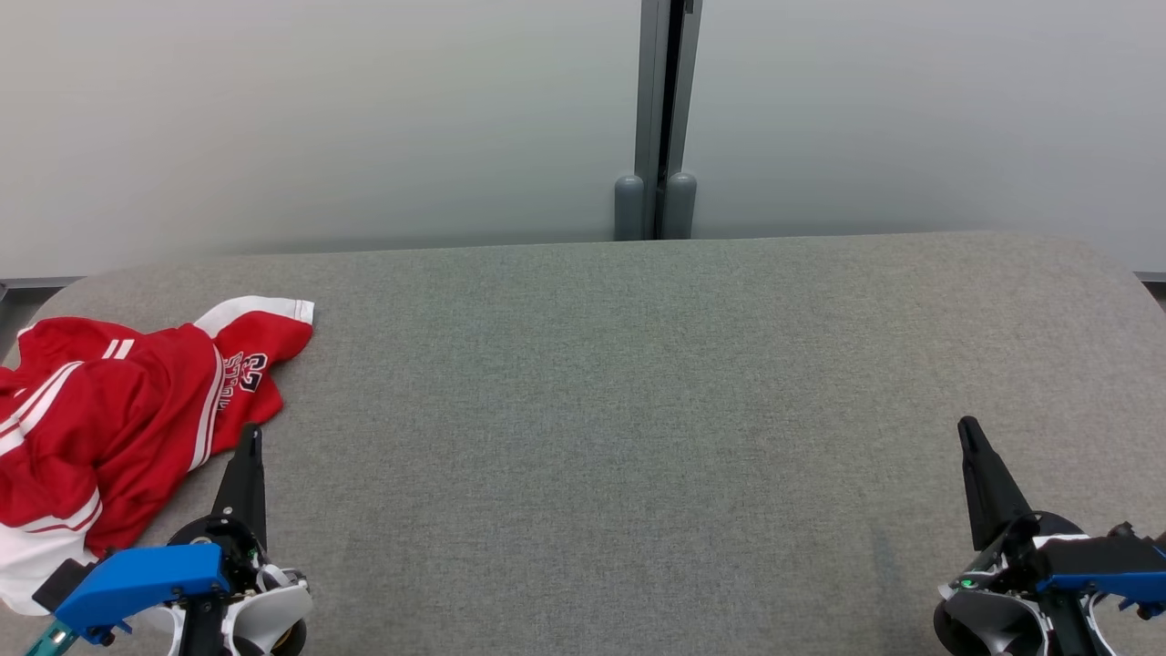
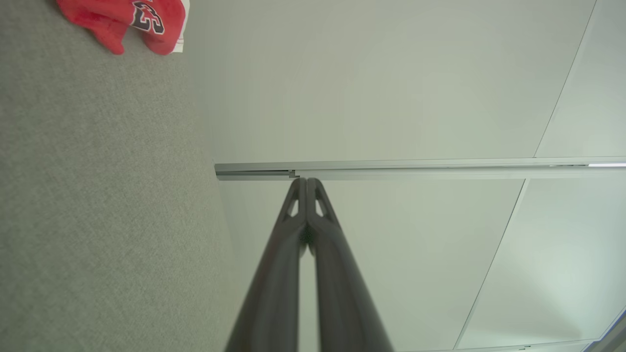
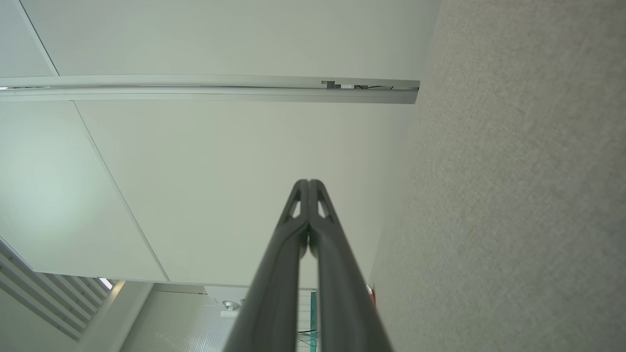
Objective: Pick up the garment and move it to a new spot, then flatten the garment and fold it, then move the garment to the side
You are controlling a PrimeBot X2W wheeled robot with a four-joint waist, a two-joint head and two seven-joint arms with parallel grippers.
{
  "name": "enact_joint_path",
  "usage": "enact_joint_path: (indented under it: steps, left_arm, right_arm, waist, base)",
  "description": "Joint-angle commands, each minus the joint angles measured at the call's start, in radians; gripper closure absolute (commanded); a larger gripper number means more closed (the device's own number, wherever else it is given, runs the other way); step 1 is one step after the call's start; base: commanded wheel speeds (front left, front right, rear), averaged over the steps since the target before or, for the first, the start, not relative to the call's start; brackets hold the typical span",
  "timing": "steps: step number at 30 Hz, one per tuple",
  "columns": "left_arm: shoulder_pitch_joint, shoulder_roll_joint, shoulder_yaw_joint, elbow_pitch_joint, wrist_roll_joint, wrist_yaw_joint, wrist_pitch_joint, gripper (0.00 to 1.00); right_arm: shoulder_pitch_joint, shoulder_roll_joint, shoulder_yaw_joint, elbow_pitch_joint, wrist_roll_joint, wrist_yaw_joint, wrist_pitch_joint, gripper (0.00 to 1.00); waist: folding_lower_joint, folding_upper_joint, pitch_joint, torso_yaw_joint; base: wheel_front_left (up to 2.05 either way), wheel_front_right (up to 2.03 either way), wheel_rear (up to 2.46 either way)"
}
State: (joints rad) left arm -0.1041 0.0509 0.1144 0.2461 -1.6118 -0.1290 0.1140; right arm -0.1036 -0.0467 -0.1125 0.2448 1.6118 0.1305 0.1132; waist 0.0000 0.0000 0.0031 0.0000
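Left claw (image 1: pixel 251 437): fingers pressed together with nothing between them. The tip is just beside the garment's near right hem, but raised clear of the cloth.
Right claw (image 1: pixel 968 428): also pressed together and empty, over the desk's near right corner, well apart from the garment.
Garment (image 1: pixel 118 410): a red jersey with white stripes, crumpled in a heap at the desk's left edge. A white part lies toward the near left corner.
Handling: I judge it light, soft and floppy, so it should sag and trail rather than move as one piece.
Where to hold: I would pinch the white-banded hem (image 1: pixel 260 310) on the heap's far side, or a raised fold.
Desk (image 1: pixel 638 410): the grey felt-like cover probably grips cloth, so I would lift, not drag.
Edges: the heap lies right at the left edge, and a careless tug could spill it over.
Open room: the desk's middle and right side are open for spreading.
Wall panel (image 1: pixel 364 118): it stands close behind the far edge, so I would keep reaches short of it.
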Motion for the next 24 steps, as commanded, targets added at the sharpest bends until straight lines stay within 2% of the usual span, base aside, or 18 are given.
enact_joint_path:
  steps: [1,21,22,24]
  left_arm:
    - [-0.010,-0.002,0.001,-0.004,-0.002,-0.004,0.003,1.00]
    - [-0.010,-0.002,0.001,-0.004,-0.002,-0.004,0.003,1.00]
    - [0.000,0.000,0.000,0.001,0.000,0.000,0.000,0.00]
    - [0.003,-0.001,-0.001,0.005,0.001,0.000,-0.002,0.00]
  right_arm:
    - [-0.011,-0.007,-0.002,0.001,0.002,0.000,0.002,1.00]
    - [-0.011,-0.007,-0.002,0.001,0.002,0.000,0.002,1.00]
    - [0.000,0.000,0.000,0.000,0.000,0.000,0.000,0.00]
    - [0.004,0.002,0.002,0.004,0.000,0.000,-0.001,0.00]
  waist:
    - [0.0000,0.0000,0.000,0.000]
    - [0.0000,0.0000,0.000,0.000]
    - [0.0000,0.0000,0.000,0.000]
    - [0.0000,0.0000,0.000,0.000]
  base:
    - [0.00,0.00,0.00]
    - [0.00,0.00,0.00]
    - [0.00,0.00,0.00]
    - [0.00,0.00,0.00]
